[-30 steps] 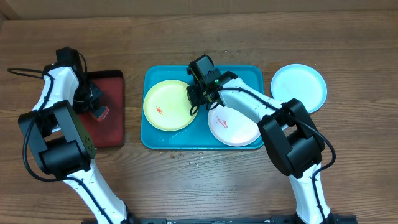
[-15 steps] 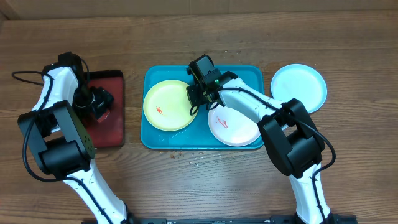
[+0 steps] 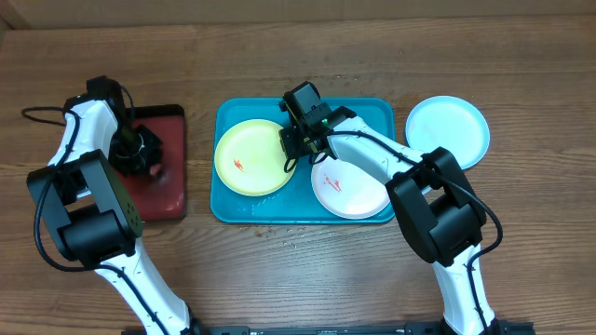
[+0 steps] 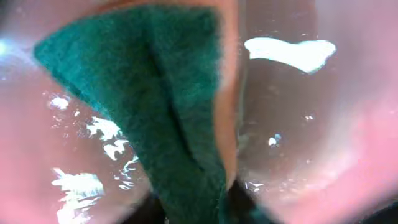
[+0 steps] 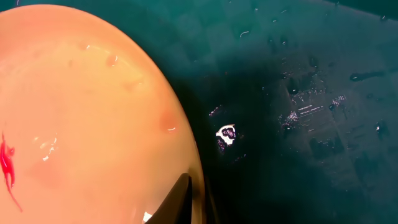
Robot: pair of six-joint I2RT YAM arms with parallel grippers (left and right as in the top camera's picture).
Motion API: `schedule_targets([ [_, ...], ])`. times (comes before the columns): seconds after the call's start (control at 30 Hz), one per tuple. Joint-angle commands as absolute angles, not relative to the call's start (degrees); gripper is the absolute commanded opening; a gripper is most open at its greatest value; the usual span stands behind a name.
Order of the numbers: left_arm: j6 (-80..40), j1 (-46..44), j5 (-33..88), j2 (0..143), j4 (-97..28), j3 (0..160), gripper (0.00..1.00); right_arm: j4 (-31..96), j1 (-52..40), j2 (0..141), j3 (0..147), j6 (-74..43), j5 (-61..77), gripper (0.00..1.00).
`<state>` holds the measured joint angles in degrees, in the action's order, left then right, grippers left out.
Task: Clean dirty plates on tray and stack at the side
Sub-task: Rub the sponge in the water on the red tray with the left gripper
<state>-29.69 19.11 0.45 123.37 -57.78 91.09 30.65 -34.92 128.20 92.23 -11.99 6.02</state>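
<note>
A yellow-green plate with a red smear lies at the left of the teal tray. My right gripper is shut on its right rim, and in the right wrist view one finger lies on top of that rim. A white plate, also smeared red, sits at the tray's right. The pale blue plate rests on the table beyond the tray's right edge. My left gripper is low over the red tray, its jaws partway open at a green-faced sponge that fills the left wrist view.
The red, black-rimmed tray is wet and shiny under the sponge. Water drops speckle the teal tray's floor next to the yellow-green plate. Bare wooden table surrounds both trays.
The left gripper opened partway over the red tray, shifting slightly. The right arm and the plates have not moved.
</note>
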Motion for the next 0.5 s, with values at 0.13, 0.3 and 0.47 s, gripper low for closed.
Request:
schedule_targets([
  [0.13, -29.6, 19.1, -6.6, 122.5, -53.6, 90.8, 1.0, 31.7, -34.9, 130.2, 90.1, -12.0, 4.7, 0.09],
  [0.3, -29.6, 19.1, -10.1, 122.5, -51.3, 90.8, 1.0, 31.6, -34.9, 130.2, 90.1, -12.0, 4.7, 0.09],
  [0.47, -29.6, 19.1, -10.1, 122.5, -50.2, 90.8, 0.79, 31.7, -34.9, 130.2, 90.1, -12.0, 4.7, 0.09],
])
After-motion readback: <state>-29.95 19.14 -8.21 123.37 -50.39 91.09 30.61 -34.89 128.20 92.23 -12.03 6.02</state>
